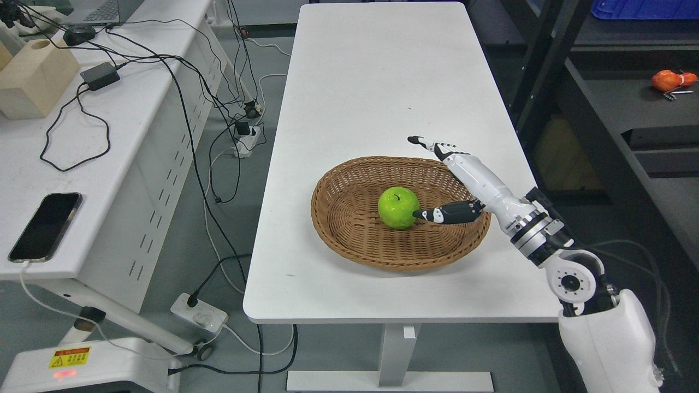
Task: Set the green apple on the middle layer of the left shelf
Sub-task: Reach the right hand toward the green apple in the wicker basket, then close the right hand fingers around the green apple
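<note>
While the right arm comes in from the lower right of the frame, its right hand (pixel 461 180) reaches over the right rim of a woven basket (pixel 349 240) at the centre of the picture. The hand is spread and grips nothing: the long fingers (pixel 431 145) point toward the upper left above the basket's far rim, and the dark thumb (pixel 445 214) stretches leftward, its tip touching or just beside the right side of the green apple (pixel 398 207). That apple sits upright, stem dimple up, on the basket floor, slightly right of the basket's middle.

Beneath the basket is a white table (pixel 382 82) that runs from the top of the frame down to the lower centre. At the left edge stands a second white desk (pixel 136 114) strewn with black cables (pixel 180 93); a dark phone (pixel 46 226) lies near its lower left corner, a pale wooden block (pixel 34 77) rests at the upper left, and a small black adapter (pixel 100 75) sits beside it. Down the right side runs dark shelving (pixel 600 109), with an orange object (pixel 669 81) on one level at the upper right.
</note>
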`<state>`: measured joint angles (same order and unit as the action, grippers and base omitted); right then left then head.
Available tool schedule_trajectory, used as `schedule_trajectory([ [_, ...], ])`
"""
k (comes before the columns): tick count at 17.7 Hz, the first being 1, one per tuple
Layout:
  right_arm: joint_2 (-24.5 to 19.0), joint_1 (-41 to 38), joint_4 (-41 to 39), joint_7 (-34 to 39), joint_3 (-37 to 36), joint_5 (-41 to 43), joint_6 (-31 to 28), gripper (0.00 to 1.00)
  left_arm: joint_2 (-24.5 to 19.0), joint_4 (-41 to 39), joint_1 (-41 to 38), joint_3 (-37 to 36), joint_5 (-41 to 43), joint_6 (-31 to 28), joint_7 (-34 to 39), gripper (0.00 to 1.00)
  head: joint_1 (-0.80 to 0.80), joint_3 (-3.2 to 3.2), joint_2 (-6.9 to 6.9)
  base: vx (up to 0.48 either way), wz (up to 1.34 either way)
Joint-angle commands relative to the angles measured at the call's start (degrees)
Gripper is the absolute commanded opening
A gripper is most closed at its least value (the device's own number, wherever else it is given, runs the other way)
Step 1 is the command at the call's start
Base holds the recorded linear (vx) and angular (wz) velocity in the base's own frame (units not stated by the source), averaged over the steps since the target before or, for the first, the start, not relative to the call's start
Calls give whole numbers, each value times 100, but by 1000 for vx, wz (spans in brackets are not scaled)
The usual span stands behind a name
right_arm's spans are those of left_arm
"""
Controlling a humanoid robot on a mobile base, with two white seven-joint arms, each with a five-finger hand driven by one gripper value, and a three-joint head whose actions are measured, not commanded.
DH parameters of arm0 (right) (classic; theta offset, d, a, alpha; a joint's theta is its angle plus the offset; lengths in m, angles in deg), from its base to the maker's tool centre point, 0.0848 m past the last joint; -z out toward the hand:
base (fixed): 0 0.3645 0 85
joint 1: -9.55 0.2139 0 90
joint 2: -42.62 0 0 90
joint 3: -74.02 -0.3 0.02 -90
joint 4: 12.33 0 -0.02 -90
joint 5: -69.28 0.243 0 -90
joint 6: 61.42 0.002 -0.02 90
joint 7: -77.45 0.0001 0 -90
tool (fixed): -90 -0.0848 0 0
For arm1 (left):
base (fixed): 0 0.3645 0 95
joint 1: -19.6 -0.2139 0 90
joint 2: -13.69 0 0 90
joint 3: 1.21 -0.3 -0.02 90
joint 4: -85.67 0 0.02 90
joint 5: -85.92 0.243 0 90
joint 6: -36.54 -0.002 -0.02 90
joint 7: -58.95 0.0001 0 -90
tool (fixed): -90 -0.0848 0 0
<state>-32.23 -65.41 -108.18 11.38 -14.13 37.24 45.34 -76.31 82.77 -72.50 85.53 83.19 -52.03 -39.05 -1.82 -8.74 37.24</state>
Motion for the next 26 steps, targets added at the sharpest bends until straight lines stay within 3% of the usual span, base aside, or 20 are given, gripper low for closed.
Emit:
schedule_trajectory([
  [1,586,464,390,488,1604,-899,-244,100,-100,0,-1,0,1,-3,8,100,0,0,0,166,-99],
  [7,1086,456,506,718,2153,-1164,55,100,-100,0,-1,0,1,-3,8,100,0,0,0,110,-48],
  [15,1210,605,735,727,2162,-1181,265,94,-100,0,-1,0,1,-3,8,100,0,0,0,55,-31],
  [17,1219,596,735,727,2092,-1155,309,79,-100,0,-1,0,1,6,-1,100,0,0,0,21,2],
  [20,1254,500,726,727,1759,-1129,721,31,-100,0,-1,0,1,-3,-1,100,0,0,0,11,1],
  [21,1254,386,708,753,1592,-1094,906,7,-100,8,-1,0,1,6,-1,100,0,0,0,0,0],
  [26,1246,262,446,736,467,-970,1004,1,-100,8,-1,0,1,6,-1,100,0,0,0,0,0],
])
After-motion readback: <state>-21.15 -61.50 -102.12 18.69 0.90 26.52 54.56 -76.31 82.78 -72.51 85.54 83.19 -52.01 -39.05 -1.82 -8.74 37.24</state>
